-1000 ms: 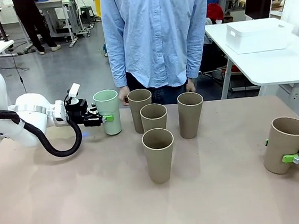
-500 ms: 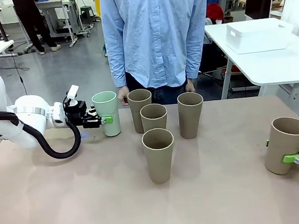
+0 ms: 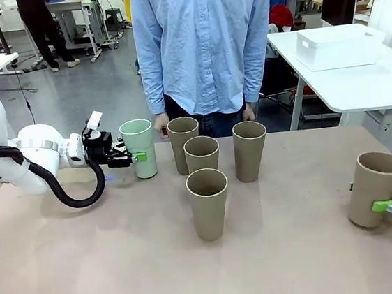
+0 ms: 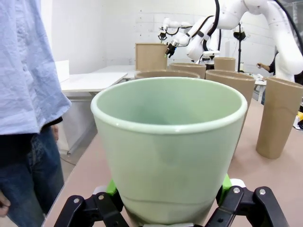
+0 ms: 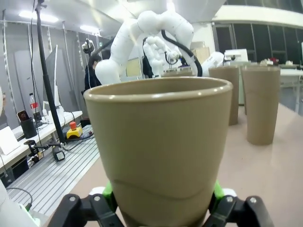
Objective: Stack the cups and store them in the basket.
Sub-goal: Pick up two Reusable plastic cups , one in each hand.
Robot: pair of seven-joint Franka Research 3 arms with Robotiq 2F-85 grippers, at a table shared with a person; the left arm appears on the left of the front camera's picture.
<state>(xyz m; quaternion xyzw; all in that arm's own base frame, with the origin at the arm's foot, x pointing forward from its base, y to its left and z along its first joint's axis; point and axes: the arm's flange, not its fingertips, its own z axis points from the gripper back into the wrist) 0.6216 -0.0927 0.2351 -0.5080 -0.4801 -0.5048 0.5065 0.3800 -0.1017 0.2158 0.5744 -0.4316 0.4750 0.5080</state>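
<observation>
My right pincer (image 5: 161, 207) is pinching a tan cup (image 3: 374, 188) low on its wall, at the near right edge of the worktop (image 3: 90, 270). The cup leans a little. Farther back on the left, my left pincer (image 4: 165, 209) is pinching the mint cup (image 3: 140, 147) around its middle, upright.

Between them stand four loose cups. The front cup (image 3: 208, 203) has two others close behind it in a row, and the right-hand cup stands apart.

I judge the step is to carry a held cup over a standing one and nest it. I should lift clear of the rims, centre the base over the mouth, hold the cup plumb and lower it slowly, letting go only once it seats. My right grip is low, so my fingers may meet the lower rim early.

A person (image 3: 203, 48) stands at the far edge. The basket (image 3: 340, 46) sits on another table beyond, to the right, well apart.
</observation>
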